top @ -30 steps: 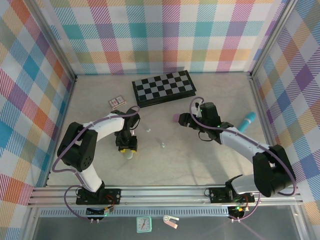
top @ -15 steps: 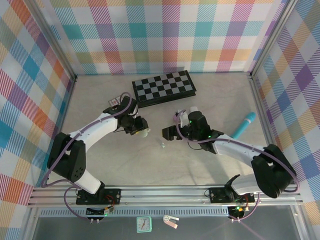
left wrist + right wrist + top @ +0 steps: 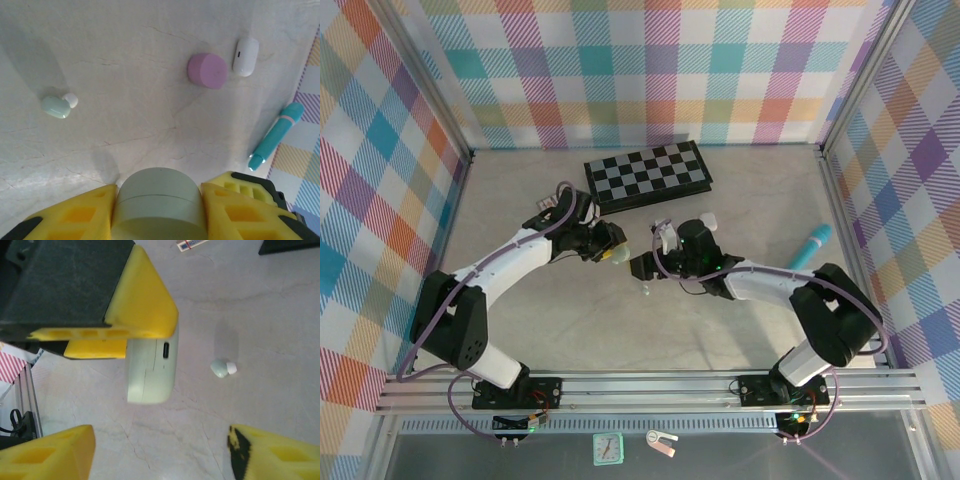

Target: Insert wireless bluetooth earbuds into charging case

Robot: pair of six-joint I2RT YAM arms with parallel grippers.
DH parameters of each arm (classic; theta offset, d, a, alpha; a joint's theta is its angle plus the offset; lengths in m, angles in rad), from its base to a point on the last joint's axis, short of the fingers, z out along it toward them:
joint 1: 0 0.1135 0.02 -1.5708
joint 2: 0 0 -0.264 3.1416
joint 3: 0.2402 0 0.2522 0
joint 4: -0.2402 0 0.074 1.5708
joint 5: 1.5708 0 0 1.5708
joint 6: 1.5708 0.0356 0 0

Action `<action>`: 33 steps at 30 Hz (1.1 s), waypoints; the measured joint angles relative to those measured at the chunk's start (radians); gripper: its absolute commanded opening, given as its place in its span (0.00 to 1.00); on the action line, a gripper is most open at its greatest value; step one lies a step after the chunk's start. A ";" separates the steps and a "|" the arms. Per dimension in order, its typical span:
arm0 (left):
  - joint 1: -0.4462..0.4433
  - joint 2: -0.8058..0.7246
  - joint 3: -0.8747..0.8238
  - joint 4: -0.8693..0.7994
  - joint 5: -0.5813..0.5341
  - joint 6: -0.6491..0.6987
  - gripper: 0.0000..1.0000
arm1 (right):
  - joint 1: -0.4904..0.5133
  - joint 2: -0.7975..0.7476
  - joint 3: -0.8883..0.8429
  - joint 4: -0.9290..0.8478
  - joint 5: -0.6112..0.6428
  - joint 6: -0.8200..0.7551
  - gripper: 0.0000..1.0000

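Observation:
A closed mint green charging case (image 3: pixel 160 202) is pinched between the yellow fingers of my left gripper (image 3: pixel 160 200), which holds it above the table. In the top view that left gripper (image 3: pixel 608 250) is at mid-table with the case (image 3: pixel 618 258) at its tip. My right gripper (image 3: pixel 638 266) faces it from the right, close by. In the right wrist view the case (image 3: pixel 151 371) hangs just ahead of my right gripper (image 3: pixel 160 455), whose fingers (image 3: pixel 50 452) are spread wide with nothing between them. One mint earbud (image 3: pixel 222 368) with a white tip lies on the table (image 3: pixel 57 106), (image 3: pixel 646 291).
A lilac case (image 3: pixel 207 71) and a white case (image 3: pixel 245 56) lie side by side behind the right arm. A teal pen (image 3: pixel 810 250) lies at the right. A folded chessboard (image 3: pixel 645 175) sits at the back, and a small card (image 3: pixel 552 205) lies to its left.
My left gripper has carried the mint case up and to the right, toward the table's middle. My right gripper has swung left to meet it, and its fingers have narrowed somewhat.

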State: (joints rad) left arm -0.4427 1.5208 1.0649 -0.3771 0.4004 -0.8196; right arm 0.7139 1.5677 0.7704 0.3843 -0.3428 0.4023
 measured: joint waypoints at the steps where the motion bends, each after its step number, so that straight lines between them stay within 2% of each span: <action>1: 0.000 -0.005 -0.003 0.006 0.005 -0.003 0.39 | 0.000 0.015 0.014 0.006 -0.005 0.003 0.59; 8: 0.000 -0.019 -0.019 0.020 0.028 -0.022 0.39 | 0.000 0.091 0.068 0.049 -0.046 0.035 0.42; 16: 0.001 -0.023 -0.037 0.047 0.029 -0.033 0.41 | 0.003 0.096 0.069 0.064 -0.066 0.061 0.23; 18: 0.001 -0.023 -0.045 0.064 0.029 -0.036 0.49 | 0.003 0.096 0.069 0.063 -0.068 0.061 0.21; 22: 0.001 -0.038 -0.074 0.127 0.043 -0.052 0.77 | -0.002 0.082 0.069 0.054 -0.067 0.061 0.19; 26: 0.003 -0.085 -0.108 0.223 0.057 -0.047 0.95 | -0.026 0.030 0.051 0.048 -0.108 0.070 0.18; 30: 0.016 -0.149 -0.158 0.362 0.093 -0.017 0.98 | -0.095 -0.014 0.018 0.071 -0.236 0.112 0.18; 33: 0.026 -0.200 -0.192 0.454 0.142 0.038 0.97 | -0.156 -0.018 -0.006 0.118 -0.376 0.168 0.17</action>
State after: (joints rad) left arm -0.4164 1.3212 0.8730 0.0765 0.5419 -0.7818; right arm 0.5579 1.5494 0.7647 0.5026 -0.7189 0.5705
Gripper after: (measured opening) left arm 0.978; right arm 0.218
